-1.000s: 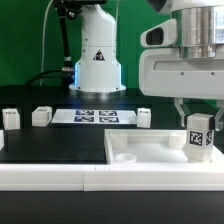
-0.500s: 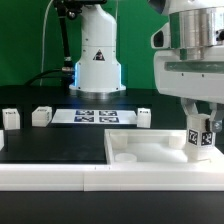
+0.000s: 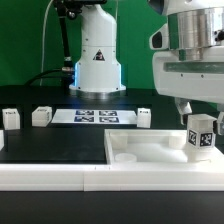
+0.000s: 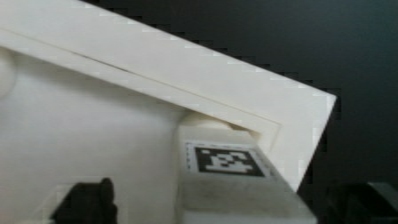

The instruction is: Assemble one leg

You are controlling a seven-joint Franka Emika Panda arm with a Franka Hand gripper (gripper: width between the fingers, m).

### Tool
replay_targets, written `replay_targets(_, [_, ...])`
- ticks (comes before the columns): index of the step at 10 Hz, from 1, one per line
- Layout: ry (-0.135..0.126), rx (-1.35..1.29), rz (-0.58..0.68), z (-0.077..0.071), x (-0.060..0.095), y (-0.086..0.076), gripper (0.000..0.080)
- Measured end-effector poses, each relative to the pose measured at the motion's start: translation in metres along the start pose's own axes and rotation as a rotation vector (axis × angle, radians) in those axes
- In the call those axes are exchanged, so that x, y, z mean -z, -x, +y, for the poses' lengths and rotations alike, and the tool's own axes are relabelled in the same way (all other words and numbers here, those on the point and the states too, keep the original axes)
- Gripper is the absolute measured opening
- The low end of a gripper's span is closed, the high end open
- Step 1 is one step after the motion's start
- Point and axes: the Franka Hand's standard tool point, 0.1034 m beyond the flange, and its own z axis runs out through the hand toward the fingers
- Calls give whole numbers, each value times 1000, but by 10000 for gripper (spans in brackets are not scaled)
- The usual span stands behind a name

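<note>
The leg (image 3: 201, 138) is a small white post with a black-and-white tag. It stands at the near right corner of the large white panel (image 3: 150, 150) in the exterior view. My gripper (image 3: 200, 118) hangs over it with one finger on each side. In the wrist view the leg (image 4: 231, 165) stands in the panel's recessed corner (image 4: 107, 110). One dark finger (image 4: 89, 200) is clearly apart from it and the other (image 4: 377, 200) is close beside it. The jaws look open around the leg.
Three more white legs stand on the black table: two at the exterior view's left (image 3: 10, 118) (image 3: 41, 116) and one behind the panel (image 3: 143, 117). The marker board (image 3: 92, 116) lies in front of the robot base (image 3: 97, 60).
The gripper has turned. The leg has stayed at the panel's corner.
</note>
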Motion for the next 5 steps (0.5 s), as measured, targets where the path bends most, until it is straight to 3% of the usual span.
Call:
replay_targets(1, [12, 101, -4, 0, 0, -1, 635])
replay_targets(3, [21, 313, -4, -2, 2, 1, 645])
replay_targets(5, [55, 536, -5, -4, 2, 3, 649])
